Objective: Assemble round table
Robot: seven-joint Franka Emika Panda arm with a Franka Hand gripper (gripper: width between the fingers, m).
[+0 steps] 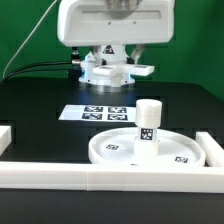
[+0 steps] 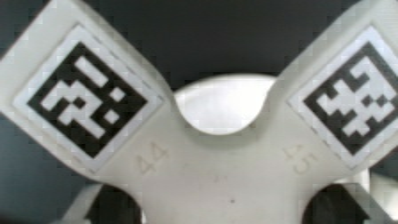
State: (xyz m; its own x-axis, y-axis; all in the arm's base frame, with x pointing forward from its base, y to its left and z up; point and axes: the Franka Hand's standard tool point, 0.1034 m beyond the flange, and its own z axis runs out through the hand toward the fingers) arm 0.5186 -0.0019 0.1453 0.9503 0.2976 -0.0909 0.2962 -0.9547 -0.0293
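Round table (image 1: 125,152) half done: post (image 1: 150,122) stands upright on disc (image 1: 108,150). End effector (image 1: 110,68) pinches cross piece (image 2: 199,168) above the far desk (image 1: 40,100); I reckon fitting it onto post remains.

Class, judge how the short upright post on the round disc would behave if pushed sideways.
The post stands upright on the disc, taller than wide, so if loose it would probably tip; whether it is fastened is unclear. Cylindrical, it would likely roll once down. It looks like stiff plastic.
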